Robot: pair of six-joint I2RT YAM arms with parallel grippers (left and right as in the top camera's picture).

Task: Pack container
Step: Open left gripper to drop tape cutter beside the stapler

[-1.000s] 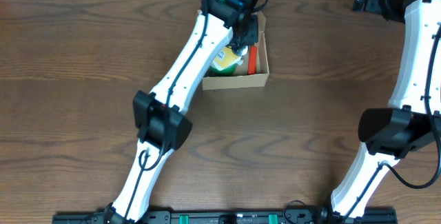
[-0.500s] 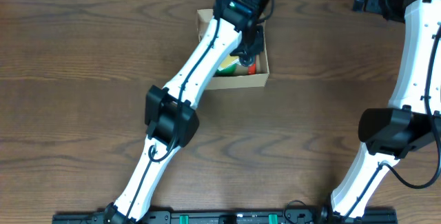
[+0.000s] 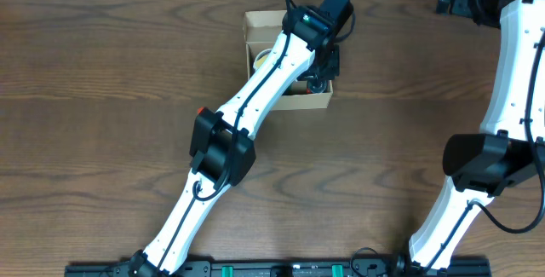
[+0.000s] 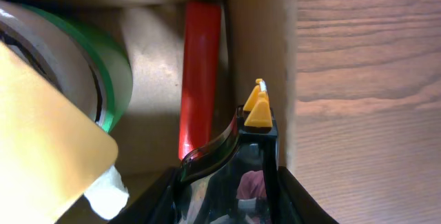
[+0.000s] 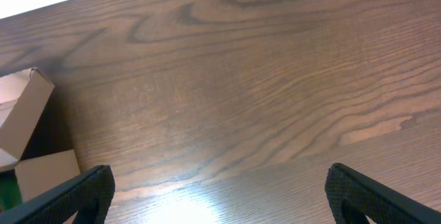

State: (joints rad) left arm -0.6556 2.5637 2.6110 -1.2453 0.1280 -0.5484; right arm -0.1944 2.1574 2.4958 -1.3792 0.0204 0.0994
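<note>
The left arm (image 3: 255,94) stretched diagonally from the bottom edge up to the cardboard box (image 3: 264,21), which sat at the upper middle of the tabletop (image 3: 102,141). Its left hand (image 3: 320,77) pointed down over the box's right wall, fingertips a little apart. Inside lay a red marker (image 4: 201,79) beside a green-edged tape roll (image 4: 110,72). The right hand (image 5: 220,196) hung at the upper right, fingers wide apart.

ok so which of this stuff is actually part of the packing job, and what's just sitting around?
In the job: container; red marker and green tape roll inside it; left claw at the wall beside the marker.
Idle: right claw, open over bare table.
</note>
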